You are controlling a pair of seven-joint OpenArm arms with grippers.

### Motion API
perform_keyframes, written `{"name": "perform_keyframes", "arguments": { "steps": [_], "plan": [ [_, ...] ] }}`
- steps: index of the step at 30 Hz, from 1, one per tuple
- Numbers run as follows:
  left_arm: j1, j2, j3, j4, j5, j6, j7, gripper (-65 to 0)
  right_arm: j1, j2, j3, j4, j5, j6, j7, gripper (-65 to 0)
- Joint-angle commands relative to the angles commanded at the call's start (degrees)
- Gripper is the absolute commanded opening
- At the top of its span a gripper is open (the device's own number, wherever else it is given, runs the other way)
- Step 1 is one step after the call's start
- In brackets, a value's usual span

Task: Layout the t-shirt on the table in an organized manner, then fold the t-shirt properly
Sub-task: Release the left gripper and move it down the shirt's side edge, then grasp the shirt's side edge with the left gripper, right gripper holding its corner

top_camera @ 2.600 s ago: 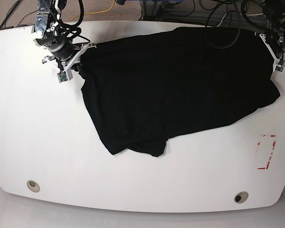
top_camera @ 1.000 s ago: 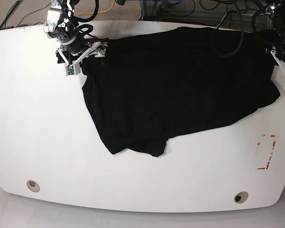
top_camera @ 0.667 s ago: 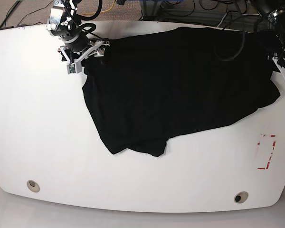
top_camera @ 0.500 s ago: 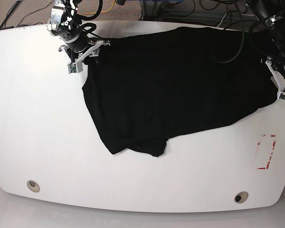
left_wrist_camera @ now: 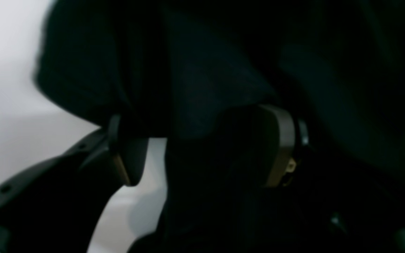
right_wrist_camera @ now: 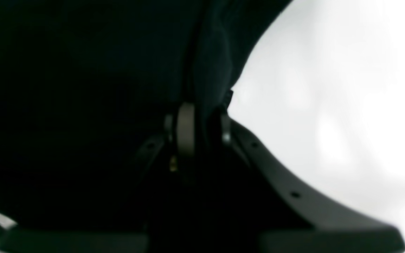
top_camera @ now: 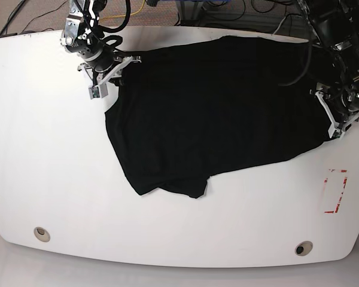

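Black cloth, matte and creased: the t-shirt (top_camera: 221,110) lies spread across the far half of the white table (top_camera: 48,179), long axis running side to side between my two arms, with a bunched fold at its near corner. My right gripper (top_camera: 110,72) is clamped on the shirt's edge at one end. My left gripper (top_camera: 335,116) sits at the opposite edge, cloth between its jaws, which stand apart. No print shows. Judgement: the shirt is not yet flat.
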Motion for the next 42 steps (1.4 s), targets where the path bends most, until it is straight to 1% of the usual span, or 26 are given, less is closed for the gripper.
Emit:
{"name": "perform_keyframes", "arguments": {
  "steps": [3,10,11,12,15,19,21,26,27,31,32,35,36,39,42],
  "plan": [
    [-2.02,0.00,1.14,-2.90,0.09,0.00,-2.02,-22.2,0.09,0.00,0.00,-0.09,0.00,0.00,0.09,-57.5],
    [-8.62,-0.09,7.82,-10.64,0.09,0.00,-6.68,-22.2,1.67,0.00,0.26,-0.09,0.00,0.00,0.18,-57.5],
    [-9.49,-0.09,8.62,-11.52,0.09,0.40,-7.12,-22.2,1.85,0.09,0.26,-0.09,0.00,0.00,0.18,-57.5],
    [-10.55,-0.09,9.32,-12.48,0.00,0.84,-7.38,-22.2,2.20,0.09,0.26,-0.09,0.00,0.00,0.18,-57.5],
    [-13.80,0.09,10.37,-14.77,0.00,1.01,-7.56,-22.2,3.43,1.05,0.26,-0.18,0.00,0.00,0.09,-57.5],
    [-16.53,0.18,10.37,-14.77,-0.09,1.01,-7.38,-22.2,4.66,1.32,0.26,-0.88,0.00,0.00,0.00,-57.5],
    [-17.41,0.00,10.37,-14.15,-0.26,0.92,-6.33,-22.1,5.36,1.41,0.35,-0.97,0.00,0.00,0.00,-57.5],
    [-18.99,0.00,9.93,-8.62,-0.35,0.57,0.44,-21.8,5.63,2.37,0.26,-0.97,0.00,0.00,0.00,-57.5],
    [-18.81,0.00,9.41,-6.59,-0.35,0.00,1.41,-21.8,5.63,2.37,0.26,-0.97,0.00,0.00,0.00,-57.5],
    [-17.67,-0.09,6.42,-1.23,-0.26,0.00,4.84,-21.8,5.71,2.37,0.18,-0.97,0.09,0.00,0.00,-57.5],
    [-17.05,-0.09,5.27,0.62,-0.18,0.00,6.59,-21.8,5.71,2.37,0.09,-0.97,0.26,0.00,0.00,-57.5],
    [-15.65,-0.09,3.08,4.57,-0.18,0.00,10.02,-21.7,5.71,2.37,0.09,-0.97,0.35,0.00,0.00,-57.5],
    [-14.33,-0.09,2.37,6.24,-0.09,0.00,10.73,-21.7,5.71,2.37,0.09,-0.97,0.35,0.00,0.00,-57.5],
    [-10.99,-0.79,0.44,8.62,-0.09,0.00,10.81,-21.7,5.63,2.37,0.09,-0.88,0.44,0.00,0.00,-57.5],
    [-8.00,-1.14,-1.93,8.97,-0.26,0.00,10.81,-21.7,5.54,2.37,0.00,-0.88,0.44,0.00,0.00,-57.5]
  ]
}}
